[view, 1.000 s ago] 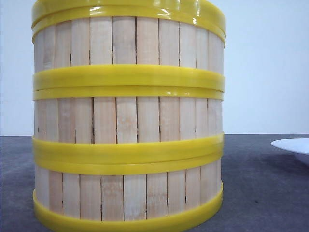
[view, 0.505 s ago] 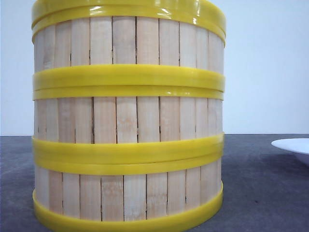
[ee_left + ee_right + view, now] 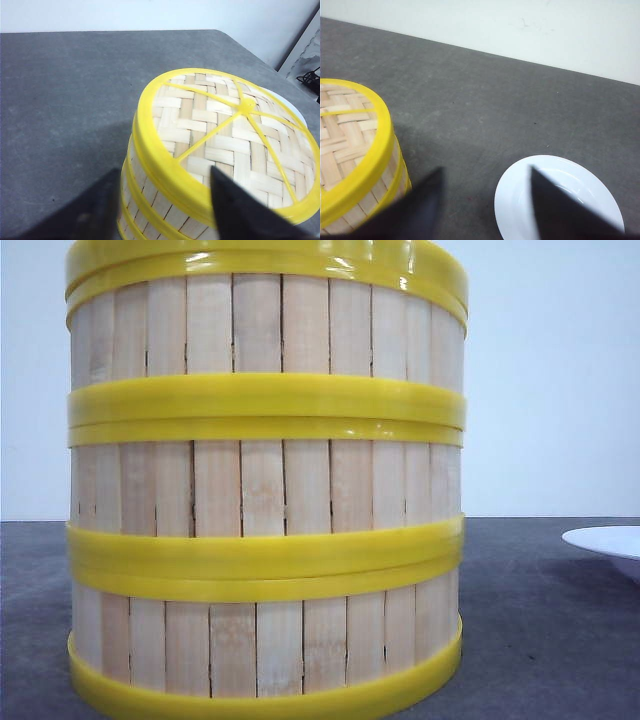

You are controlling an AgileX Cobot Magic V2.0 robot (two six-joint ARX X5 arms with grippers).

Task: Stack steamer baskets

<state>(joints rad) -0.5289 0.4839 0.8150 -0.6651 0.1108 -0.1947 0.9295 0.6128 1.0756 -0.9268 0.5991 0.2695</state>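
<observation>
The left tool is spread wide above the steamer baskets, holding nothing. The right tool is spread too, near the white plate. The three baskets stand stacked on the grey surface.

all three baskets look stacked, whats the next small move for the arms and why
Probably just lift both arms clear. The front view shows the three steamer baskets in one straight stack on the table, walls lined up. The left gripper is open above the stack's rim, gripping nothing; the right gripper is open and empty between stack and plate. Nothing seems left to place.
</observation>
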